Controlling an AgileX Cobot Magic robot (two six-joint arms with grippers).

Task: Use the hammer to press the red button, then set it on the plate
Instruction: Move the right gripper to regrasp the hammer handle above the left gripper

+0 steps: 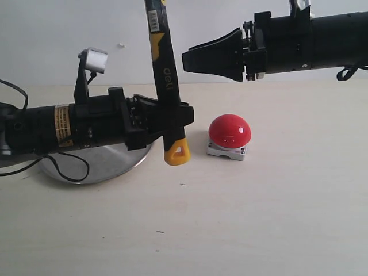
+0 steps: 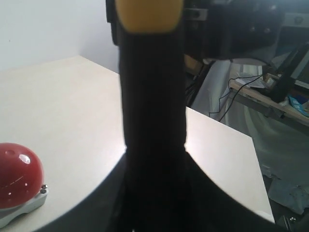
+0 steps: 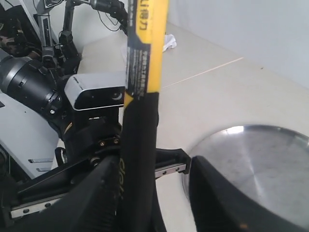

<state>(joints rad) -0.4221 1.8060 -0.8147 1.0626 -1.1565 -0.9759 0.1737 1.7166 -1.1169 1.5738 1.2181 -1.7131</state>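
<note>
Pale beige tabletop (image 1: 230,218) lies bare along the near edge. At the left sits the plate (image 1: 109,164), round and silver, partly hidden under the left arm that reaches in over it from the left. The left gripper (image 1: 172,118) is clamped tight on the hammer (image 1: 167,75), low on its black handle. The hammer stands almost upright, leaning slightly left at the top. Its yellow loop hangs well over the table and its head is out of sight above. Just right of the loop, apart from it, the red button (image 1: 229,130) rests on its grey base. Farther and higher, the right gripper (image 1: 192,59) points left near the hammer's handle, its jaws spread and holding nothing. A plain white wall (image 1: 57,29) closes the back.
</note>
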